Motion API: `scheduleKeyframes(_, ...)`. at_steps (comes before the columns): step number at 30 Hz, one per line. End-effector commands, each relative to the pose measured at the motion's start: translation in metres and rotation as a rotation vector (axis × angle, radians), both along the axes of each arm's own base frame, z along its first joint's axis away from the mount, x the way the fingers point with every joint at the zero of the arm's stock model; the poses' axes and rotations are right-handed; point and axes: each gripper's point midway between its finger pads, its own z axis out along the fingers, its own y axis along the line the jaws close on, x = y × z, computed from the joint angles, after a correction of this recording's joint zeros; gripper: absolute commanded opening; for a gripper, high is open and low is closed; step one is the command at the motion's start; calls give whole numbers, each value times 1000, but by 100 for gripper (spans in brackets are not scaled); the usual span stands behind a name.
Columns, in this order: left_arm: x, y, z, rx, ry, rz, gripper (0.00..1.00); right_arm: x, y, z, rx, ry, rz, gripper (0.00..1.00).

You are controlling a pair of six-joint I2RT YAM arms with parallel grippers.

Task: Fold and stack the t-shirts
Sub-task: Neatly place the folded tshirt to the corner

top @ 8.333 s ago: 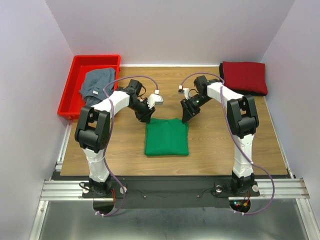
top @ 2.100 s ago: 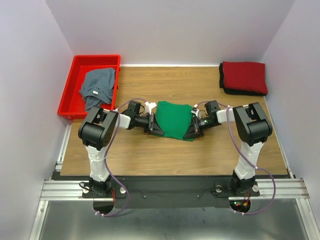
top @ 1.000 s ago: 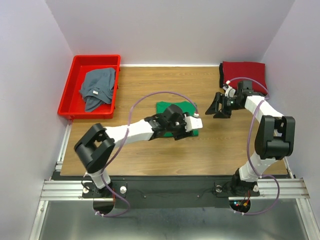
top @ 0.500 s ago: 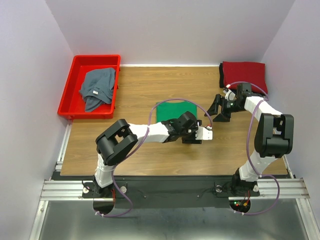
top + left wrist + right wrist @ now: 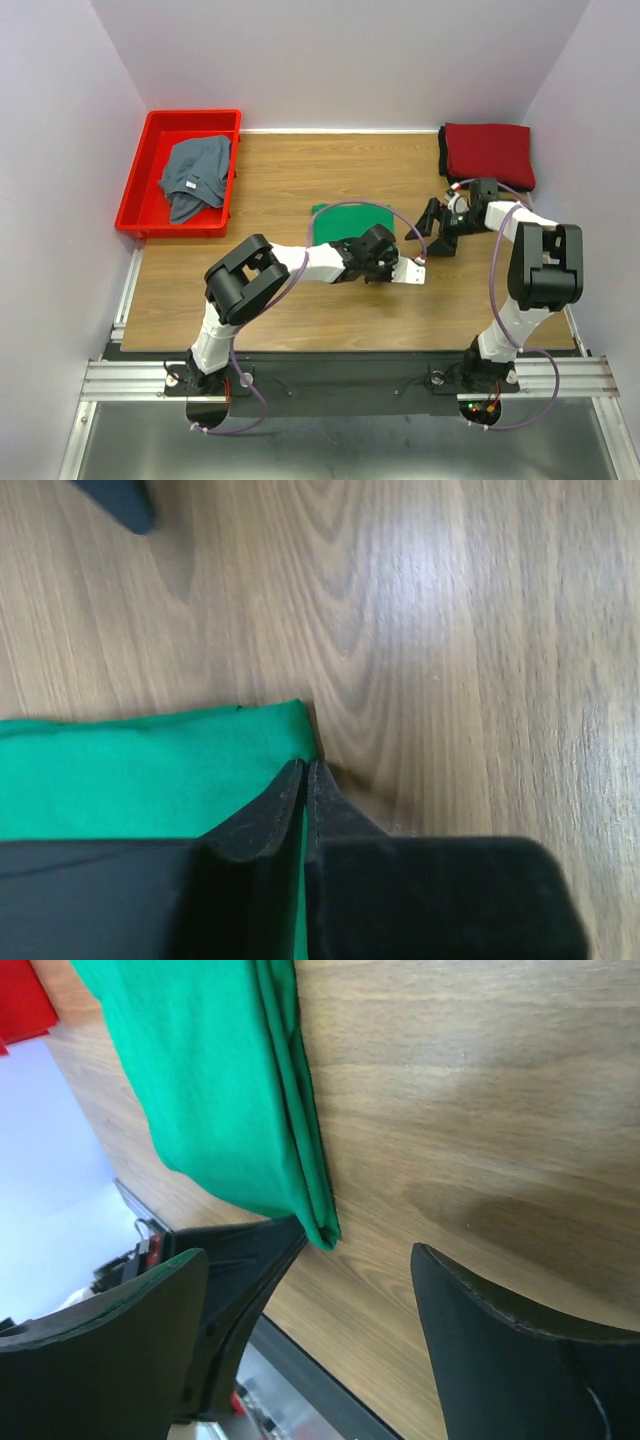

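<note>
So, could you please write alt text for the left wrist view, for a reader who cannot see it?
The left gripper, two black fingers closed together, pinches the corner of a folded bright green cloth t-shirt lying on a light wooden table.

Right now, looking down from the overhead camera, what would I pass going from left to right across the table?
The red bin holding the grey-blue t-shirt → green t-shirt → right gripper → dark red t-shirt.
</note>
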Motion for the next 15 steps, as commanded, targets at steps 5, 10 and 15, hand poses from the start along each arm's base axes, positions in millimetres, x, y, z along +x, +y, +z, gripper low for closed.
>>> scheduleKeyframes(5,16,-20,72,-198,82,14,0,10,9,-4,112,-38,-90,99)
scheduleKeyframes(10,18,-21,92,-245,123,17,0,23,12,-5,147,-82,-151,100)
scheduleKeyframes(15,20,-24,111,-288,143,24,0,26,34,-8,209,-60,-207,100)
